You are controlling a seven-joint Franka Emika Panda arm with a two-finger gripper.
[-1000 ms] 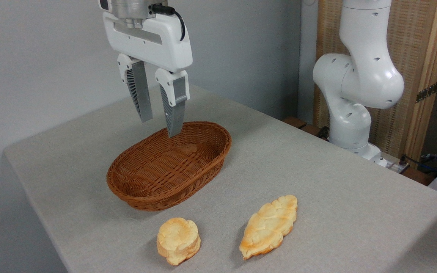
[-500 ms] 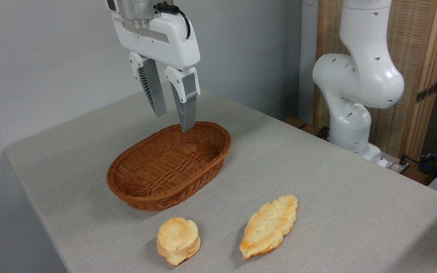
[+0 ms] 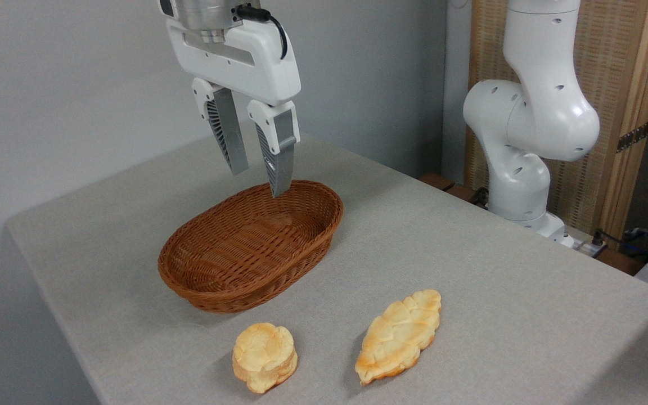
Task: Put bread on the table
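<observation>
Wicker basket (image 3: 251, 247), round bun (image 3: 264, 356)

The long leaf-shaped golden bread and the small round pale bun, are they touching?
Apart. The camera view shows bare grey table between the bread and the bun.

The table (image 3: 470, 253) is covered in a matt, light grey cloth with a fine, slightly grainy weave. On it the basket (image 3: 251, 247) is brown wicker, tightly woven in ribbed rows, with a faint sheen on the strands. The bread (image 3: 398, 335) has a dry, toasted crust, golden and segmented, darker at the edges; the bun (image 3: 264, 355) beside it looks paler and crumbly. The gripper (image 3: 259, 183) has a smooth, glossy white plastic body, a brushed metal collar above, and grey fingers (image 3: 228, 138) with ribbed inner faces. The arm (image 3: 532, 124) is glossy white plastic. Behind it stands a panel (image 3: 628, 84) of pale wood and woven cane.
</observation>
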